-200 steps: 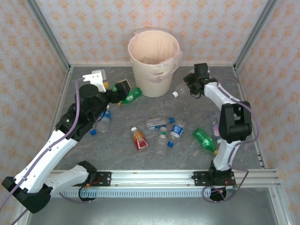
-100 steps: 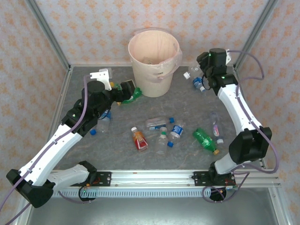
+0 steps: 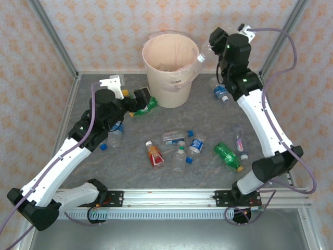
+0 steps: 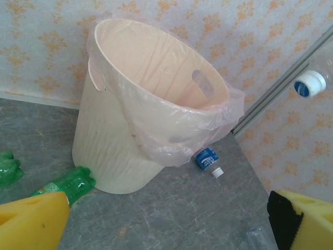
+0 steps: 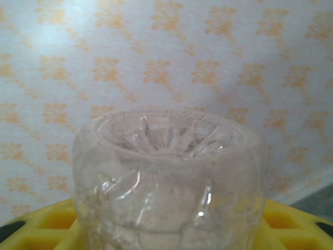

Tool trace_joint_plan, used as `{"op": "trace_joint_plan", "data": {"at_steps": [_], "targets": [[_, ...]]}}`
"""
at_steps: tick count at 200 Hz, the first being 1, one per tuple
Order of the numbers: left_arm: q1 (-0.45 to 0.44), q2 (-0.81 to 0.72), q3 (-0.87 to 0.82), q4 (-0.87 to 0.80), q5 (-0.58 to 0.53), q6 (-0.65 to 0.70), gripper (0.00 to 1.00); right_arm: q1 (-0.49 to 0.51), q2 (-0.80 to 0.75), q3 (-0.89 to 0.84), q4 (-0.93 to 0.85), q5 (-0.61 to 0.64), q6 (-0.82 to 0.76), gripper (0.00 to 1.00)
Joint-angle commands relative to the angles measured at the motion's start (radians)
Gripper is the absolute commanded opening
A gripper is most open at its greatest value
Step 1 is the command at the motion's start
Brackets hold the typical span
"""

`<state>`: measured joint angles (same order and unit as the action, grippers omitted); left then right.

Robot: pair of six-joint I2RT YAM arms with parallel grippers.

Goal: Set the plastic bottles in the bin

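Observation:
The cream bin [image 3: 170, 67] with its pinkish liner stands at the back centre. My right gripper [image 3: 213, 44] is raised beside the bin's right rim, shut on a clear plastic bottle [image 3: 204, 52] whose white cap points down toward the rim. In the right wrist view the bottle's ribbed base [image 5: 166, 177] sits between the yellow pads [image 5: 291, 224]. My left gripper [image 3: 140, 99] is open, high to the left of the bin, with a green bottle [image 3: 148, 105] on the table below. The left wrist view shows the bin [image 4: 151, 104], that green bottle [image 4: 65, 185] and wide-apart yellow pads [image 4: 31, 221].
Several bottles lie mid-table: a red-orange one [image 3: 154, 154], clear ones [image 3: 173, 137], a blue-labelled one [image 3: 196, 144], a green one [image 3: 227, 155]. Another blue-labelled bottle [image 3: 221, 94] lies right of the bin, and one [image 3: 114, 134] lies under the left arm. Metal posts frame the back corners.
My right arm has lifted the clear bottle from the table right of the bin up to the bin's rim. The left gripper edged slightly toward the green bottle.

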<state>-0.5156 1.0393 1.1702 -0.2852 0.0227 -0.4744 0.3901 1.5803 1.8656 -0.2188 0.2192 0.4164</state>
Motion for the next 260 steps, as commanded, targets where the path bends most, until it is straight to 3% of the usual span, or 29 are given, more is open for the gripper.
{"op": "trace_joint_plan", "data": {"at_steps": [1,75,132,175,260], "targets": [[-0.004,-0.036,0.019,0.017,0.007,-0.018,0.99,0.057,0.082,0.088,0.058,0.051,-0.134,0.54],[-0.006,-0.128,-0.028,-0.021,-0.041,-0.028,0.99,0.183,0.336,0.345,0.008,0.086,-0.306,0.54],[-0.005,-0.147,-0.038,-0.02,-0.052,-0.019,0.99,0.207,0.399,0.417,-0.035,0.09,-0.327,0.54],[-0.004,-0.126,-0.034,-0.012,-0.043,-0.015,0.99,0.205,0.384,0.415,-0.053,0.103,-0.329,0.85],[-0.006,-0.063,-0.014,0.008,0.028,0.001,0.99,0.205,0.301,0.319,-0.072,0.193,-0.329,0.95]]}}
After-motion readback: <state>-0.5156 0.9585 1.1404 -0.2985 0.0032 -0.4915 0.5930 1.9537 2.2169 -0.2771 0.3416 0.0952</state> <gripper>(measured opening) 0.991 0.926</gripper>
